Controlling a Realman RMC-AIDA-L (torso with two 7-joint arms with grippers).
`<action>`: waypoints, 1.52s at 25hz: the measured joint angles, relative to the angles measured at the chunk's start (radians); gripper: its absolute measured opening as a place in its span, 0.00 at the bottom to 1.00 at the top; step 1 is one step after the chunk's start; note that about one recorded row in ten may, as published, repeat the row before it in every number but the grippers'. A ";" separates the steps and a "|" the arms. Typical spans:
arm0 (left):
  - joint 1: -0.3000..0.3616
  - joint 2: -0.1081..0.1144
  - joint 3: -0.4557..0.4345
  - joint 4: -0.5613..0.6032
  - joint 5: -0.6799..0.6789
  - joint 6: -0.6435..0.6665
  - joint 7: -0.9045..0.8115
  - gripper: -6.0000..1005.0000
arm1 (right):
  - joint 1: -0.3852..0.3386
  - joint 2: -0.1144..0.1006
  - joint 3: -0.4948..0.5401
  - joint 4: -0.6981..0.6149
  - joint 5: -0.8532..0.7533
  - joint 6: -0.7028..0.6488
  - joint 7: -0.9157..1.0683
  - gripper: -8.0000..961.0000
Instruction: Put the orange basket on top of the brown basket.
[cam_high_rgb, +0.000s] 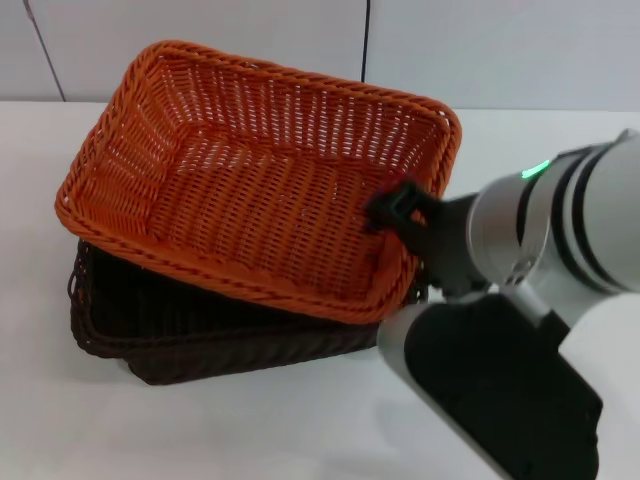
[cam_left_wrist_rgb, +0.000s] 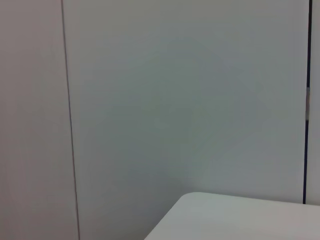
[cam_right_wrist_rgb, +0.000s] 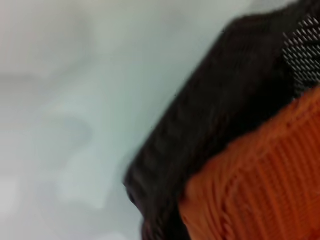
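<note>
- Orange basket (cam_high_rgb: 250, 180) sits on top of the brown basket (cam_high_rgb: 200, 340), tilted: its far rim is raised and its near rim is low, so it is not nested flat.
- Brown basket rests on the white table (cam_high_rgb: 250, 430); only its near and left sides show below the orange rim in the head view.
- Orange basket is also skewed against the brown one; the brown basket's left corner sticks out past it.
- Right end effector (cam_high_rgb: 398, 207) is at the orange basket's right-hand rim, with a dark finger reaching over the rim into the inside. It appears to have opened at that rim, letting go of the orange basket, though the outer finger is hidden behind the weave.
- Right wrist view: orange weave (cam_right_wrist_rgb: 270, 185) lies directly against the dark weave (cam_right_wrist_rgb: 220, 115), with bare table beyond. Own fingers are not visible there.
- Left end effector is not visible in any view; the left wrist view shows only a wall (cam_left_wrist_rgb: 190, 100) and a table corner (cam_left_wrist_rgb: 240, 220), so that arm is judged parked away from the work.
- Progress, as a judgement: stacking is nearly done. Remaining: level and settle the orange basket onto the brown one, withdraw the right arm.
- Risk: letting go while tilted may let the orange basket slide sideways.
</note>
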 joint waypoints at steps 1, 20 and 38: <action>0.000 0.000 0.000 0.000 0.000 0.000 0.000 0.72 | -0.011 0.010 -0.018 0.003 0.000 0.022 0.016 0.61; -0.016 0.001 0.000 0.044 0.002 -0.004 -0.011 0.72 | -0.004 0.026 -0.125 0.007 0.000 -0.045 0.118 0.68; -0.012 0.003 0.000 0.047 0.002 -0.003 -0.011 0.72 | 0.028 0.028 -0.223 0.008 0.000 -0.064 0.178 0.68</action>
